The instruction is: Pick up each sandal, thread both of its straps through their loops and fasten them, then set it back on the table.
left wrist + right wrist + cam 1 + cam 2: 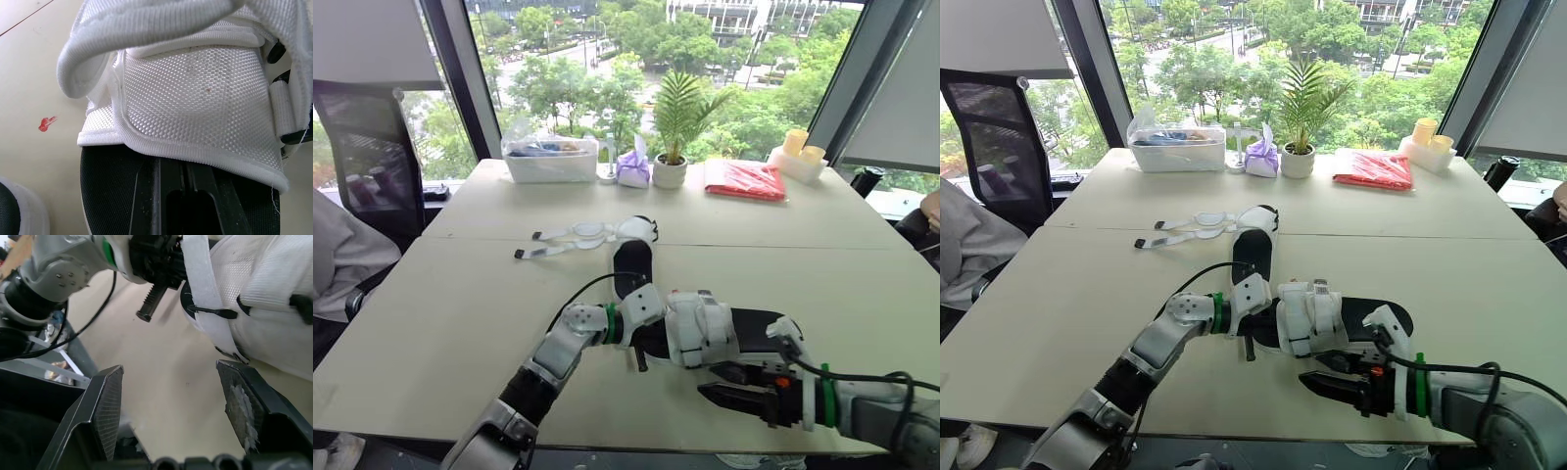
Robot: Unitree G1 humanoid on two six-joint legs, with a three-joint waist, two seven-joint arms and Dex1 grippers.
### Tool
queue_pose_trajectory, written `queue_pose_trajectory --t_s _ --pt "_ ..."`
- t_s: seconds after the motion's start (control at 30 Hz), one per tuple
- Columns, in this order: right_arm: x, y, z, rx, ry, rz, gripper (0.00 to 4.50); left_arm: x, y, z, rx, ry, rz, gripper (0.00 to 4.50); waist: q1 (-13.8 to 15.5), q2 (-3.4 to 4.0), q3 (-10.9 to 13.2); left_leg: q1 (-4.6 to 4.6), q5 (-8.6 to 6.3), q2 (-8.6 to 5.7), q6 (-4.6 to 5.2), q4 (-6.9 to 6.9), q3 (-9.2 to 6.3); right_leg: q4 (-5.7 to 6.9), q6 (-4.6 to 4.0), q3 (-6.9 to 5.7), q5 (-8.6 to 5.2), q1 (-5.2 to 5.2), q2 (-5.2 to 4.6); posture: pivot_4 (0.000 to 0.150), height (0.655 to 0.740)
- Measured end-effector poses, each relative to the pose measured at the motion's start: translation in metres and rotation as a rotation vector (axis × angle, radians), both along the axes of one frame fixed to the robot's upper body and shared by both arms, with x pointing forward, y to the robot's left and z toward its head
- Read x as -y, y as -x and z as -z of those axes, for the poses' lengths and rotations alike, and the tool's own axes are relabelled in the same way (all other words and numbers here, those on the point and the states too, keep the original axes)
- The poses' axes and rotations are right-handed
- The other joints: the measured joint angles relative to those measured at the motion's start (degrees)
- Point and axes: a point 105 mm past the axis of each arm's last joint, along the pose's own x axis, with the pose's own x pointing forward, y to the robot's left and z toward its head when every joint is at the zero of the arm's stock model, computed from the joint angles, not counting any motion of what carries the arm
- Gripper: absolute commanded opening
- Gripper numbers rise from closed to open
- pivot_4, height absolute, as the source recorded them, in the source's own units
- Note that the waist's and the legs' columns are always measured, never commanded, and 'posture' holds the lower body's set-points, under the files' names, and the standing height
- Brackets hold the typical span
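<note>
Two sandals with black soles and white straps lie on the pale table (460, 313). The far sandal (631, 257) sits mid-table, its loose straps (558, 241) spread out to the left. The near sandal (705, 328) is by the front edge, its white mesh upper (195, 98) right in front of the left wrist camera. My left gripper (641, 341) is shut on this sandal's left side, its black toothed bar sticking out below it. My right gripper (173, 406) stands open just in front of the sandal, both pads (107, 406) bare.
Along the far edge by the window stand a clear plastic box (551, 160), a purple pack (632, 168), a potted plant (671, 147), a red bag (744, 179) and yellow cups (800, 149). A black chair (367, 147) and a person's sleeve (342, 257) are at the left.
</note>
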Motion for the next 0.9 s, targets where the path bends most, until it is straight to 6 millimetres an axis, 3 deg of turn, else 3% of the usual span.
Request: queue_pose_trajectory --t_s 0.17,0.43,0.63,0.9 --pt "-0.008 -0.008 0.005 0.048 0.025 0.003 3.25 0.000 -0.001 0.000 -0.002 -0.002 0.001 0.00 0.00 -0.01 0.00 0.01 0.00 0.00 0.01 0.00 0.02 0.01 0.01 -0.06 0.01 0.02 0.00 0.150 0.7400" --pt "0.001 -0.008 0.010 0.037 0.042 0.035 3.25 0.000 0.000 0.000 -0.001 -0.002 0.000 0.00 -0.03 0.00 0.00 0.01 0.00 0.00 0.01 0.00 0.02 0.02 0.01 -0.07 0.01 0.23 0.01 0.150 0.7400" --pt "0.004 -0.008 0.008 0.041 0.040 0.043 3.25 0.000 0.000 0.000 0.000 -0.001 -0.001 0.00 -0.03 0.00 0.00 0.02 0.00 0.00 0.01 0.00 0.02 0.03 0.01 -0.07 0.01 0.23 0.01 0.150 0.7400" --pt "-0.005 -0.016 0.005 0.062 0.003 0.043 3.25 0.000 0.000 0.000 0.001 0.000 -0.001 0.00 -0.13 -0.02 0.00 0.06 0.01 0.00 0.02 0.00 0.01 0.04 0.01 -0.08 0.01 0.26 0.02 0.150 0.7400"
